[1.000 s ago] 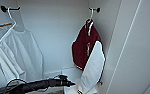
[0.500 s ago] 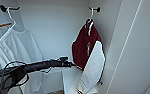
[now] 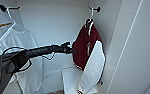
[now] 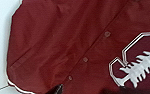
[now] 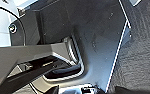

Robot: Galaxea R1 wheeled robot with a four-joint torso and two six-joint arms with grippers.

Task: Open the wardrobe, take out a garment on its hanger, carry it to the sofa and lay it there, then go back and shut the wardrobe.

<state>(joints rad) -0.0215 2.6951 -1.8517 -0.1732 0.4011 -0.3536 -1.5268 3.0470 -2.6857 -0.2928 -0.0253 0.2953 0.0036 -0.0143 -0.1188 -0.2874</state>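
Garment [image 3: 87, 48] hung on its hanger [image 3: 91, 15] at the far right inside the open wardrobe [image 3: 131, 45], so the left gripper [image 3: 70, 48] reached close beside it. Its jaws stood open.

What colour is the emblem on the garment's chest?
Maroon with a white outline, on the maroon garment; clearest in the left wrist view.

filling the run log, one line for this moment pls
wardrobe: open | jacket: on hanger, on peg | left tool: at jacket, grip open | white t-shirt: hanging left
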